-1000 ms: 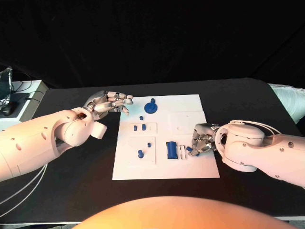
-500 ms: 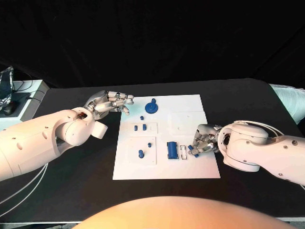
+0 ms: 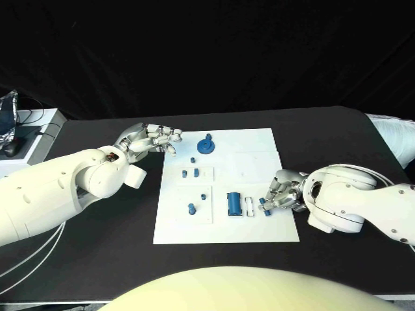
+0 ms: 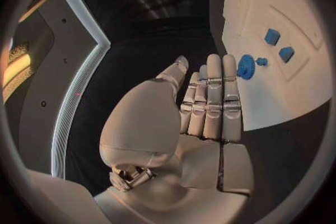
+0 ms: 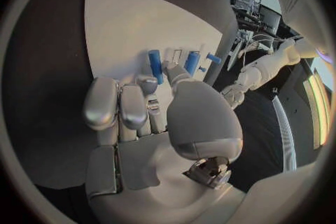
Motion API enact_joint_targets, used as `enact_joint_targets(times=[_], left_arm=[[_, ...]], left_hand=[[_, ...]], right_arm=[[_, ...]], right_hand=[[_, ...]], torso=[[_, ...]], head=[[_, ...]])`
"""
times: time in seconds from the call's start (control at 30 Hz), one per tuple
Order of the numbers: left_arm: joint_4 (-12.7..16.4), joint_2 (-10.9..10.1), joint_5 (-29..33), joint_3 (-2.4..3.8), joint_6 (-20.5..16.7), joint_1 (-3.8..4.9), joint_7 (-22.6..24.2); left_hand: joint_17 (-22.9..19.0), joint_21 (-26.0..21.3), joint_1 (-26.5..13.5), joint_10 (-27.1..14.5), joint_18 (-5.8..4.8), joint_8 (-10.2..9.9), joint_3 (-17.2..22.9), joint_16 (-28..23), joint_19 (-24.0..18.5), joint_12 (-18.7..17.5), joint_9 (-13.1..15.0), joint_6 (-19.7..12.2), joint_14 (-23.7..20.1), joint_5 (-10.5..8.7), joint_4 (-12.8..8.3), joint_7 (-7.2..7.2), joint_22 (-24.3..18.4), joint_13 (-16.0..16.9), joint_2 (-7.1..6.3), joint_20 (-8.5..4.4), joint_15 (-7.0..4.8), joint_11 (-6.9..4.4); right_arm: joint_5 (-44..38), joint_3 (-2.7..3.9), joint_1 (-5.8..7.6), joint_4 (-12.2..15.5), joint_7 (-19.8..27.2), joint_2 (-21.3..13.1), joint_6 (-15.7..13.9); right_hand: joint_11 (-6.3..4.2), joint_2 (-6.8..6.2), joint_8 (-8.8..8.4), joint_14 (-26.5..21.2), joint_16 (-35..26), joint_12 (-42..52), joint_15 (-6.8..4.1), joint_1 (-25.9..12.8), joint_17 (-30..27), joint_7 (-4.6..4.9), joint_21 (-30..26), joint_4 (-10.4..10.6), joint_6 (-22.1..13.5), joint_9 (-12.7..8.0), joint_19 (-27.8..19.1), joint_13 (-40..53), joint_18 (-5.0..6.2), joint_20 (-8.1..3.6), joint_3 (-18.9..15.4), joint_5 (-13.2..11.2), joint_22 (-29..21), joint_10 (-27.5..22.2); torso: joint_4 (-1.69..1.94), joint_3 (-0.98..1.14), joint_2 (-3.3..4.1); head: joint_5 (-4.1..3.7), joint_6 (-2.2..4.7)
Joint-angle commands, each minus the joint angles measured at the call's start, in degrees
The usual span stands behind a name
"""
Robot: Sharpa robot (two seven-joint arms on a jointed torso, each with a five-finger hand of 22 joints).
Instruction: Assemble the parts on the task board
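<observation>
The white task board (image 3: 256,228) lies mid-table. On it are a blue disc with a knob (image 3: 205,144), two small blue blocks (image 3: 196,172), three blue pegs (image 3: 190,208) and a long blue block (image 3: 234,203). My right hand (image 3: 281,192) hovers over the board's right edge, beside the long block, and pinches a small blue part (image 5: 155,65) between thumb and fingertips. My left hand (image 3: 156,138) is off the board's far left corner, close to the disc (image 4: 246,66). Its fingers (image 4: 213,98) lie straight, side by side, and hold nothing.
A crinkled silver bag (image 3: 2,123) sits on a white box at the table's left edge. A white object (image 3: 402,137) lies at the right edge. Pale cables (image 3: 21,259) run along the table's near left.
My right arm and hand have turned slightly, still at the board's right edge with the small part. The left hand has not moved.
</observation>
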Motion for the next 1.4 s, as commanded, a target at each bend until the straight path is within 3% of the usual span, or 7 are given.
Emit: enact_joint_targets(times=[0.03, 0.37, 1.03, 1.27, 1.33, 1.4], left_arm=[[0.1, 0.1, 0.2, 0.04, 0.6, 0.0, 0.3], [0.0, 0.2, 0.2, 0.03, 0.7, 0.0, 0.2], [0.1, 0.1, 0.1, 0.03, 1.0, 0.0, 0.0], [0.1, 0.1, 0.1, 0.03, 1.1, 0.0, -0.2], [0.1, 0.1, 0.1, 0.03, 1.2, 0.0, -0.3], [0.1, 0.1, 0.0, 0.03, 1.3, 0.0, -0.3]], left_hand=[[0.0, -0.3, -0.2, -0.5, 0.47, 0.0, -0.1, -0.3, 0.1, 0.2, 0.1, 0.2, -0.1, 0.06, -0.2, 0.13, 0.0, 0.0, 0.4, 0.27, 0.23, -0.03], [0.0, -0.3, -0.1, -0.5, 0.48, 0.0, 0.0, -0.3, 0.1, 0.3, 0.1, 0.2, -0.1, 0.05, -0.2, 0.2, 0.1, 0.0, 0.39, 0.26, 0.23, -0.01], [-0.1, -0.3, -0.2, -0.6, 0.47, 0.0, -0.1, -0.3, 0.1, 0.3, 0.1, 0.1, -0.1, 0.05, -0.2, 0.24, 0.1, 0.0, 0.36, 0.27, 0.25, 0.02], [-0.1, -0.3, -0.2, -0.6, 0.47, 0.0, -0.1, -0.3, 0.1, 0.3, 0.1, 0.1, -0.1, 0.05, -0.2, 0.24, 0.1, 0.0, 0.36, 0.27, 0.25, 0.02], [-0.1, -0.3, -0.2, -0.6, 0.47, 0.0, -0.1, -0.3, 0.1, 0.3, 0.1, 0.1, -0.1, 0.05, -0.2, 0.24, 0.1, 0.0, 0.36, 0.27, 0.25, 0.02], [-0.1, -0.4, -0.3, -0.7, 0.47, 0.0, -0.1, -0.3, 0.0, 0.3, 0.1, 0.1, -0.1, 0.05, -0.1, 0.25, 0.1, 0.0, 0.37, 0.3, 0.28, 0.04]], right_arm=[[4.2, -0.46, -0.12, 0.5, -1.4, -0.3, 1.1], [6.7, -0.36, 0.76, 1.6, -1.4, -0.2, 0.2], [7.2, -0.35, 0.64, -0.4, -0.8, 2.9, -0.6], [7.0, -0.35, 0.63, -0.9, -0.6, 3.3, -0.3], [7.0, -0.35, 0.63, -1.1, -0.6, 3.5, 0.1], [7.0, -0.35, 0.64, -1.3, -0.6, 3.7, 0.1]], right_hand=[[-0.4, 0.0, -0.38, 0.0, -0.3, -0.1, 0.14, 0.2, 0.0, 0.04, 0.3, -16.2, 0.6, -19.7, 2.1, -0.1, 0.88, 0.35, 15.2, -0.1, 8.1, -0.2], [-0.42, 0.01, -0.38, 0.0, -0.3, 0.0, 0.12, 0.2, 0.1, -0.02, 0.4, -16.1, 0.7, -19.6, 2.1, -0.1, 0.87, 0.34, 14.6, -0.4, 8.1, -0.1], [-0.45, 0.0, -0.36, 0.1, -0.3, 0.0, 0.11, 0.4, 0.1, -0.15, 0.2, -15.8, 0.7, -19.6, 2.1, 0.0, 0.87, 0.34, 12.9, -1.1, 8.1, -0.1], [-0.51, -0.04, -0.35, 0.1, -0.2, 0.2, 0.09, 0.5, 0.1, -0.34, 0.3, -15.1, 0.8, -19.6, 2.2, 0.0, 0.82, 0.33, 11.5, -1.5, 8.1, -0.1], [-0.55, -0.09, -0.29, 0.1, -0.2, 0.3, 0.09, 0.3, 0.1, -0.43, 0.2, -14.8, 0.9, -19.5, 2.2, 0.1, 0.82, 0.32, 10.2, 0.1, 8.0, 0.0], [-0.56, 0.38, -0.32, 0.1, -0.3, 0.2, 0.07, 0.7, 0.0, -0.54, 0.1, -14.6, 0.9, -19.5, 2.2, 0.0, 0.8, 0.3, 8.5, 0.2, 8.0, -0.1]], torso=[[0.02, 0.0, 0.0], [0.05, 0.01, 0.07], [0.05, 0.0, 0.04], [0.05, 0.0, 0.0], [0.05, -0.02, 0.0], [0.04, -0.03, 0.0]], head=[[-0.05, 0.0], [-0.18, 0.0], [-0.07, 0.0], [0.0, 0.0], [-0.01, 0.0], [-0.08, 0.0]])
